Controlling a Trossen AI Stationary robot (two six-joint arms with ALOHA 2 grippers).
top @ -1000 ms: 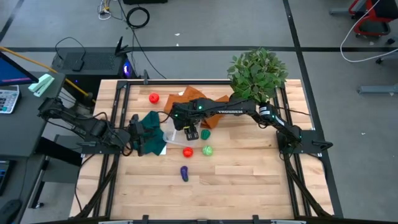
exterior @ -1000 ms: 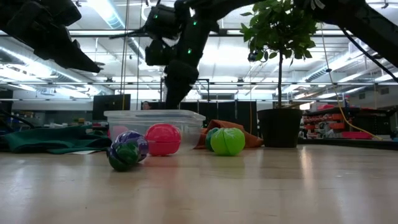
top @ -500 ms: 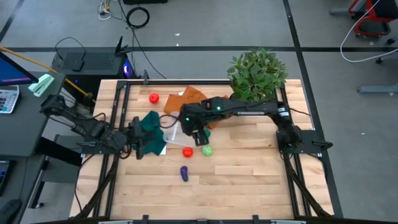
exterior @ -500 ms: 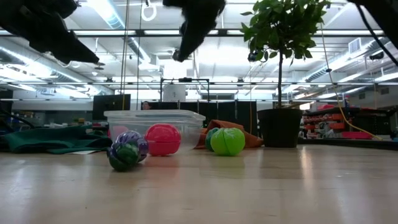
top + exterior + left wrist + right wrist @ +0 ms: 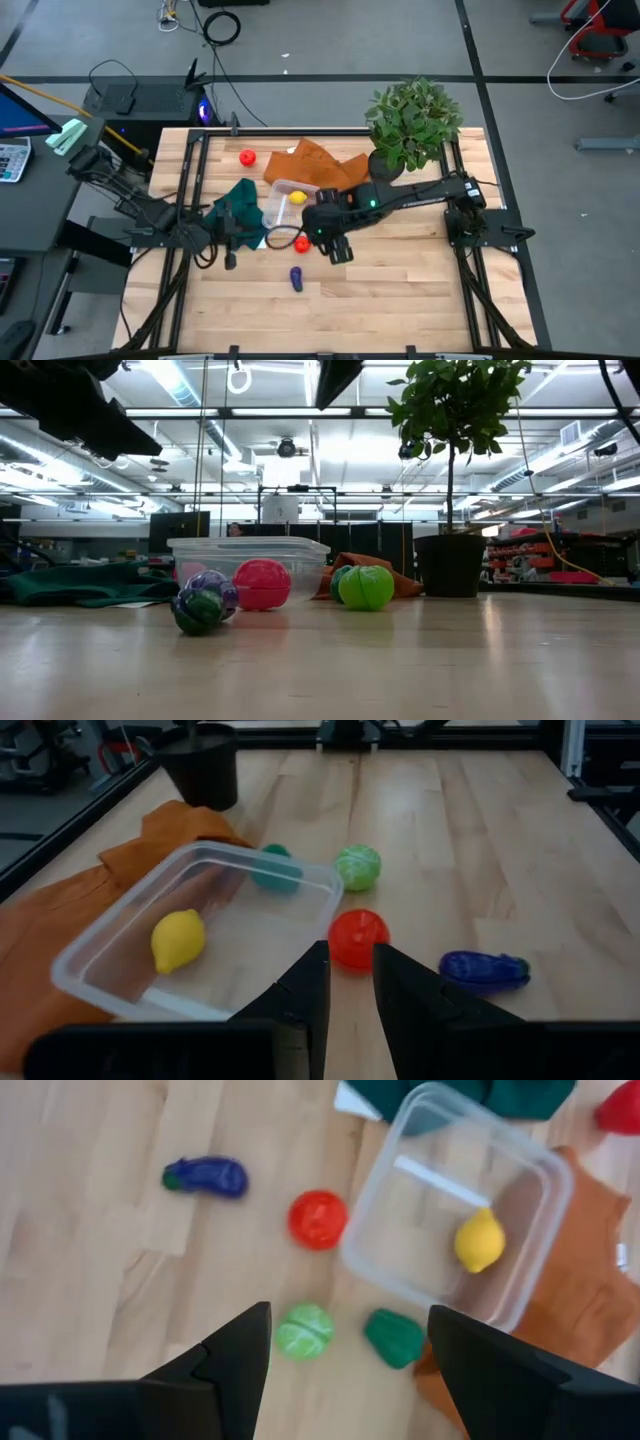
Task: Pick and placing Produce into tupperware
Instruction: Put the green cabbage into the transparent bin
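Observation:
The clear tupperware [image 5: 285, 200] stands on the table with a yellow lemon [image 5: 178, 940] lying inside it. On the wood near it lie a red ball [image 5: 318, 1219], a light green ball [image 5: 304, 1331], a dark green piece [image 5: 393, 1337] and a purple eggplant [image 5: 205, 1176]. Another red piece [image 5: 247, 156] lies at the far left. My right gripper [image 5: 345, 1370] hangs open high above the two green pieces and holds nothing. My left gripper [image 5: 350, 985] hovers at the table's left, pointing at the tupperware, its fingers a narrow gap apart and empty.
An orange cloth [image 5: 312, 163] lies under the tupperware's far side and a dark green cloth [image 5: 243, 203] to its left. A potted plant [image 5: 412, 118] stands at the far right corner. Bare wood stretches along the near and right parts of the table.
My right gripper has risen and swung from over the tupperware toward the table's near edge, still open, uncovering the lemon in the tupperware. My left gripper has drawn a little toward the near edge. The pieces on the table have kept still.

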